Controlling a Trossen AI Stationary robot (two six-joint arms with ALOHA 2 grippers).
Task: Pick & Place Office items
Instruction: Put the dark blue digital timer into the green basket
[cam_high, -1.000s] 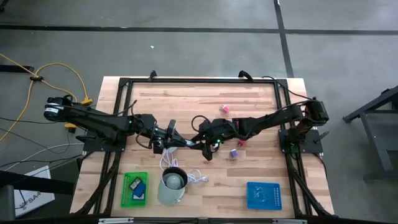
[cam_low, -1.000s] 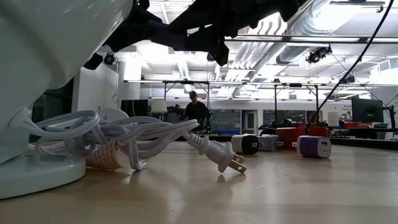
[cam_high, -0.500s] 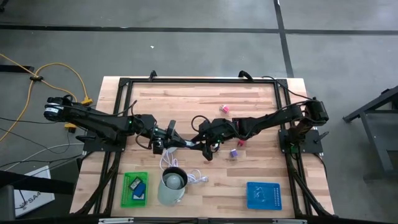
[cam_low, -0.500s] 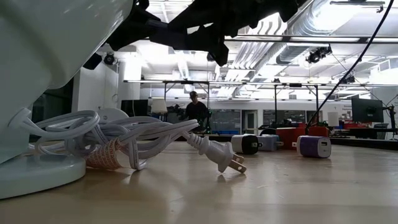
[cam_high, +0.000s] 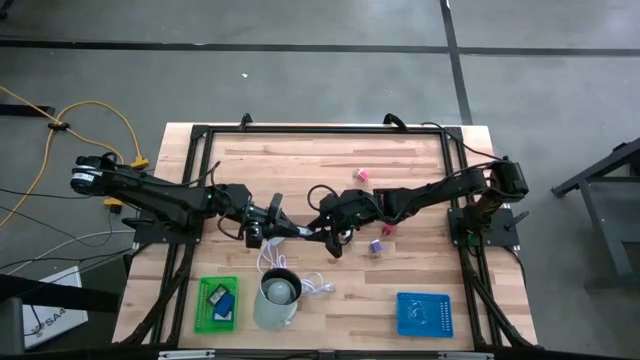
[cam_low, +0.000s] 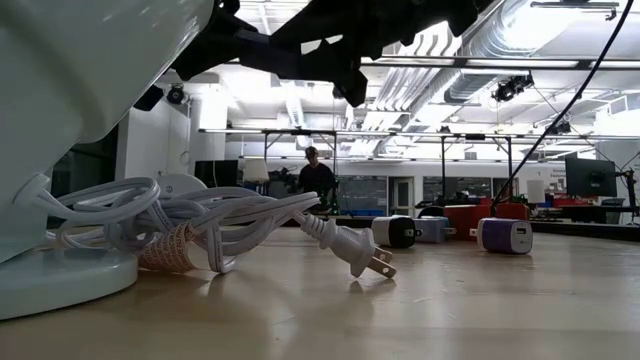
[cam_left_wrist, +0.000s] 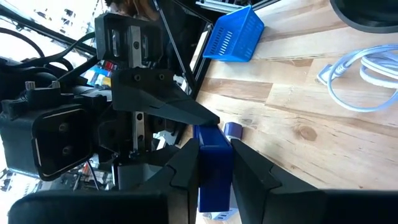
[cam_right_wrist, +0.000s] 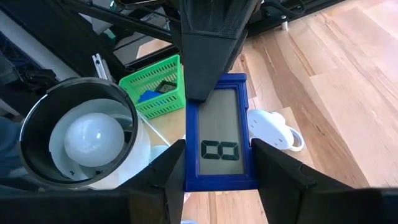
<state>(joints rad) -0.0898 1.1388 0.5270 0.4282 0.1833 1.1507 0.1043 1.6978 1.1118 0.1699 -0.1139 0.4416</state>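
Observation:
A flat blue piece with a grey display (cam_right_wrist: 219, 152) hangs above the table's middle, between both grippers. My left gripper (cam_high: 298, 231) reaches in from the left and is shut on it. My right gripper (cam_high: 328, 234) comes from the right and is shut on its other end. The left wrist view shows the piece edge-on (cam_left_wrist: 214, 177). On the table lie a purple cube (cam_high: 376, 246), a red piece (cam_high: 386, 229) and a pink piece (cam_high: 361, 175). My left gripper pinches the blue piece by its two flat faces at the end toward the left arm (cam_right_wrist: 214, 93), one finger (cam_right_wrist: 211, 68) over the display side. The fingers come almost level from the table's left, along the piece. The piece is clear of the table. My right gripper pinches the piece's two long side edges (cam_right_wrist: 188, 168) between its fingers (cam_right_wrist: 168, 168), at the end nearer the right arm. The fingers come from the table's right, slanting slightly down, along the piece. The display faces up toward the wrist camera.
A pale lamp (cam_high: 277, 298) stands near the front edge with a white coiled cable (cam_high: 318, 284) beside it. A green tray (cam_high: 217, 303) with blue things sits front left, a blue tray (cam_high: 423, 313) front right. A black frame (cam_high: 320, 128) rims the table.

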